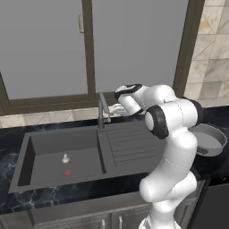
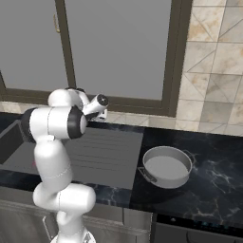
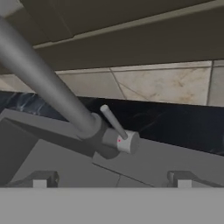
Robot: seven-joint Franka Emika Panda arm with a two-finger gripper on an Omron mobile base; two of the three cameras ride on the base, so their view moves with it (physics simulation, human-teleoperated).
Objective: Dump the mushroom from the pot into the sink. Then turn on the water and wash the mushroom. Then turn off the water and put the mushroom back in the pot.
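The tiny beige mushroom (image 1: 65, 158) stands on the floor of the dark grey sink (image 1: 58, 139), just above the red drain mark (image 1: 67, 172). My gripper (image 1: 112, 108) is at the back of the sink, right beside the slim grey faucet (image 1: 102, 112). In the hand view the gripper (image 3: 111, 181) is open, its fingertips (image 3: 41, 179) wide apart with nothing between them. The faucet's small lever handle (image 3: 113, 120) is just ahead of them and the spout (image 3: 39, 74) runs up to the left. The round grey pot (image 2: 167, 167) sits empty on the counter to the right of the sink.
A ribbed drainboard (image 1: 132, 143) lies between the basin and the pot. A window with a dark frame (image 1: 89, 53) rises behind the faucet, and a tiled wall (image 2: 213, 71) stands at the right. The black marble counter (image 2: 213, 166) surrounds the sink.
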